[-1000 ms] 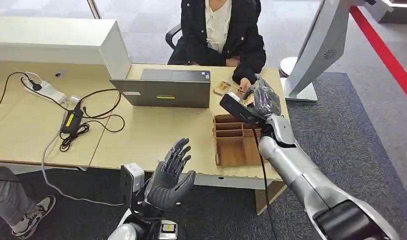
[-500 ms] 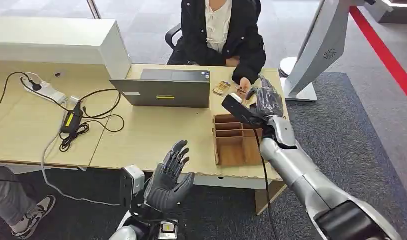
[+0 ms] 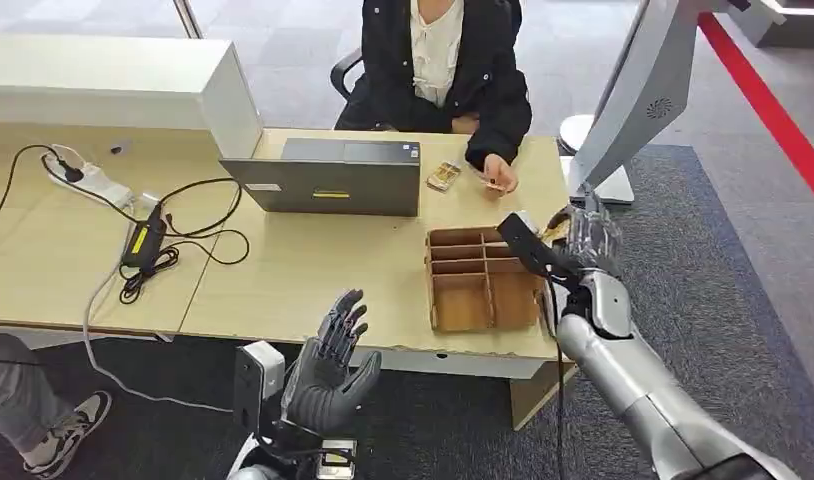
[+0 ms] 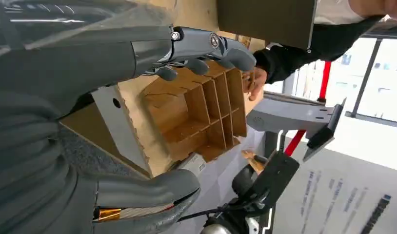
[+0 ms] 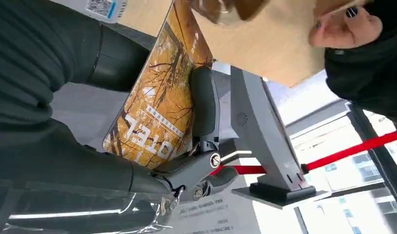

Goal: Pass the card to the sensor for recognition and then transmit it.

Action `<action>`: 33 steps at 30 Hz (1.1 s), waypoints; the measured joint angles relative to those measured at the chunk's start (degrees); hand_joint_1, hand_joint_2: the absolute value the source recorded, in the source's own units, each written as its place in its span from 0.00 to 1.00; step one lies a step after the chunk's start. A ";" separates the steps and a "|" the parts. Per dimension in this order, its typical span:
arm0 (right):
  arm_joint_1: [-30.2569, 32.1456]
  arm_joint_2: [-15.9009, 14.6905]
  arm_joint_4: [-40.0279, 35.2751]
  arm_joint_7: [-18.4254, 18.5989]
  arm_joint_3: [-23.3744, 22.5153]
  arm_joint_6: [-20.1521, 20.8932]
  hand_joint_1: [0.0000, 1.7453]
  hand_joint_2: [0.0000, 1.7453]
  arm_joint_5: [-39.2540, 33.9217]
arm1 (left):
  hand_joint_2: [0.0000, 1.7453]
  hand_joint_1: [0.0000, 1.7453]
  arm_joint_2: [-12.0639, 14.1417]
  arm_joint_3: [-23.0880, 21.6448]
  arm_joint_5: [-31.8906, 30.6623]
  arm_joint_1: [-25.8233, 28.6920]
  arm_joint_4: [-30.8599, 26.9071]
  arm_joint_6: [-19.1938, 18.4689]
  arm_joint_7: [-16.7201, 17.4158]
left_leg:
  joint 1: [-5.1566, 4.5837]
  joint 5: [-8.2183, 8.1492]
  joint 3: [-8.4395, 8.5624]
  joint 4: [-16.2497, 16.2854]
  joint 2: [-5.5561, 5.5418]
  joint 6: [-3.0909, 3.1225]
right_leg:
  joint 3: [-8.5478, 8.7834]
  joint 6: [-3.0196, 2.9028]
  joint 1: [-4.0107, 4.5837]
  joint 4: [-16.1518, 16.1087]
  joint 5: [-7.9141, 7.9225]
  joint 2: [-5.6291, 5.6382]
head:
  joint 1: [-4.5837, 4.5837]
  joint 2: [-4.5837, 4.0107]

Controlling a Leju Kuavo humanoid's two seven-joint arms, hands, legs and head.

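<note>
My right hand [image 3: 590,240] hangs over the table's right edge, just right of a divided wooden box [image 3: 478,282]. It grips an orange card [image 5: 160,97] printed with bare trees, pinched under the thumb; a sliver of the card [image 3: 558,226] shows beside the wrist camera. A tall grey stand [image 3: 638,95] on a flat foot rises just beyond the hand, and the same stand [image 5: 259,141] is close behind the card. My left hand [image 3: 328,362] is open, fingers spread, in front of the table's front edge and above its top, holding nothing.
A person in a black jacket sits behind the table, one hand [image 3: 499,180] resting near a small stack of cards [image 3: 444,176]. A laptop [image 3: 328,182], a power strip [image 3: 88,180] and cables lie to the left. A white box [image 3: 113,85] stands at the back left.
My right hand has drawn back from the person's hand to the table's right edge, carrying the card. The left hand has sunk a little.
</note>
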 joint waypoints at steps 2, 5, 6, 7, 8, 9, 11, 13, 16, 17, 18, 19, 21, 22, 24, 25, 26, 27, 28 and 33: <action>1.80 -0.77 -1.27 0.57 -0.98 0.02 1.00 1.00 0.63 | 1.00 0.00 0.04 0.00 0.04 0.17 -0.04 0.00 0.09 | 0.01 0.00 0.01 0.00 -0.02 0.00 | 0.01 0.00 0.00 0.00 0.00 0.00 | 0.00 0.00; 4.66 -1.97 -3.27 1.11 -2.75 0.28 1.00 1.00 1.98 | 1.00 0.00 0.15 0.00 0.15 0.52 -0.48 0.22 0.48 | 0.02 0.00 0.00 -0.02 0.00 0.00 | 0.01 0.00 0.01 0.01 0.00 0.00 | 0.02 0.00; 5.54 -2.20 -3.82 1.20 -3.25 0.46 1.00 1.00 2.38 | 1.00 0.00 0.17 0.00 0.17 0.51 -0.48 0.28 0.65 | 0.02 0.00 0.00 -0.02 0.00 0.00 | 0.00 0.00 0.01 0.01 0.00 0.00 | 0.00 0.00; 6.33 -2.42 -4.34 1.24 -3.75 0.63 1.00 1.00 2.83 | 1.00 0.00 0.24 0.00 0.15 0.51 -0.48 0.54 0.91 | 0.02 0.00 0.00 -0.02 0.01 0.00 | 0.00 0.00 0.01 0.01 0.00 0.00 | 0.02 0.00; 7.00 -2.56 -4.74 1.24 -4.21 0.79 1.00 1.00 3.10 | 1.00 0.00 0.30 0.00 0.15 0.50 -0.48 0.72 1.15 | 0.01 0.00 -0.01 -0.02 0.01 0.00 | 0.00 0.00 0.01 0.01 0.00 0.00 | 0.00 0.00; 7.64 -2.62 -5.30 1.22 -4.65 1.02 1.00 1.00 3.43 | 1.00 0.00 0.43 0.00 0.17 0.47 -0.52 0.74 1.42 | 0.01 0.00 -0.01 -0.02 0.00 0.00 | 0.00 0.00 0.01 0.01 0.00 0.00 | 0.02 0.00; 8.57 -2.64 -5.86 1.14 -5.49 1.33 1.00 1.00 3.93 | 1.00 0.00 0.68 0.00 0.26 0.42 -0.77 0.76 1.81 | 0.01 0.00 -0.01 -0.02 0.00 0.00 | 0.00 0.00 0.01 0.01 0.00 0.00 | 0.00 0.00; 9.36 -2.75 -6.47 0.85 -6.27 1.68 1.00 1.00 4.17 | 1.00 0.00 0.85 0.00 0.44 0.22 -0.92 0.76 2.03 | 0.01 0.00 -0.01 -0.02 0.00 0.00 | 0.01 0.00 0.01 0.01 0.00 0.00 | 0.02 0.00; 10.26 -2.75 -7.19 0.44 -7.02 2.27 1.00 1.00 4.79 | 1.00 0.00 1.09 0.00 0.52 0.07 -0.96 0.76 2.36 | 0.01 0.00 -0.01 -0.02 0.01 0.00 | 0.01 0.00 0.01 0.01 0.00 0.00 | 0.02 0.00; 10.47 -2.75 -7.39 0.30 -7.21 2.47 1.00 1.00 4.83 | 1.00 0.00 1.11 0.00 0.52 0.06 -0.96 0.76 2.38 | 0.01 0.00 -0.01 -0.02 0.01 0.00 | 0.01 0.00 0.01 0.01 0.00 0.00 | 0.02 0.00; 10.68 -2.75 -7.65 0.20 -7.45 2.76 1.00 1.00 4.85 | 1.00 0.00 1.14 0.00 0.52 0.06 -0.96 0.76 2.43 | 0.00 0.01 0.00 -0.02 0.00 0.00 | 0.01 0.00 0.00 0.01 0.00 0.00 | 0.00 0.00; 10.79 -2.75 -7.69 0.06 -7.67 2.93 1.00 1.00 4.90 | 1.00 0.00 1.14 0.00 0.55 0.02 -0.98 0.76 2.51 | 0.00 0.01 -0.01 -0.02 0.00 0.00 | 0.01 0.00 0.00 0.01 0.00 0.00 | 0.00 0.00; 11.07 -2.73 -7.95 0.02 -8.04 3.56 1.00 1.00 4.96 | 1.00 0.00 1.16 -0.02 0.63 -0.08 -1.03 0.76 2.73 | 0.00 0.01 -0.01 -0.02 0.01 0.00 | 0.01 0.00 0.00 0.01 0.00 0.00 | 0.02 0.00; 11.25 -2.73 -8.13 -0.05 -8.17 3.87 1.00 1.00 5.05 | 1.00 0.00 1.18 -0.02 0.68 -0.14 -1.07 0.76 2.80 | 0.00 0.01 0.00 -0.02 0.01 0.00 | 0.01 0.00 0.00 0.01 0.00 0.00 | 0.02 0.00; 11.63 -2.73 -8.19 -0.07 -8.37 4.66 1.00 1.00 5.20 | 1.00 0.00 1.22 -0.02 0.77 -0.23 -1.16 0.74 2.86 | 0.00 0.01 0.00 -0.02 0.01 0.00 | 0.01 0.00 0.00 0.01 0.00 0.00 | 0.02 0.00; 11.84 -2.73 -8.22 -0.07 -8.46 5.01 1.00 1.00 5.33 | 1.00 0.00 1.29 -0.02 0.96 -0.23 -1.18 0.61 2.86 | 0.00 0.01 0.00 -0.02 0.00 0.00 | 0.00 0.00 0.00 0.01 0.00 0.00 | 0.02 0.00; 12.08 -2.73 -8.30 -0.04 -8.59 5.31 1.00 1.00 5.42 | 1.00 0.00 1.31 -0.02 1.03 -0.23 -1.18 0.52 2.86 | 0.00 0.01 -0.01 -0.02 0.00 0.00 | 0.00 0.00 0.00 0.01 0.00 0.00 | 0.00 0.00; 12.32 -2.75 -8.52 0.07 -8.76 5.75 1.00 1.00 5.64 | 1.00 0.00 1.33 -0.02 1.05 -0.23 -1.18 0.33 2.86 | 0.00 0.00 -0.01 -0.02 0.01 0.00 | 0.00 0.00 0.00 0.01 0.00 0.00 | 0.02 0.00; 12.47 -2.77 -8.50 0.33 -8.81 6.21 1.00 1.00 5.88 | 1.00 0.00 1.35 -0.02 1.14 -0.25 -1.18 0.11 2.86 | 0.00 0.00 0.00 -0.02 0.01 0.00 | 0.00 0.00 0.01 0.01 0.00 0.00 | 0.02 0.00; 13.48 -2.84 -8.43 2.32 -9.14 8.13 1.00 1.00 6.60 | 1.00 0.00 1.44 -0.02 1.25 -0.26 -1.27 -0.35 2.84 | 0.00 0.00 -0.01 -0.02 0.00 0.00 | 0.00 0.00 0.01 0.01 0.00 0.00 | 0.02 0.00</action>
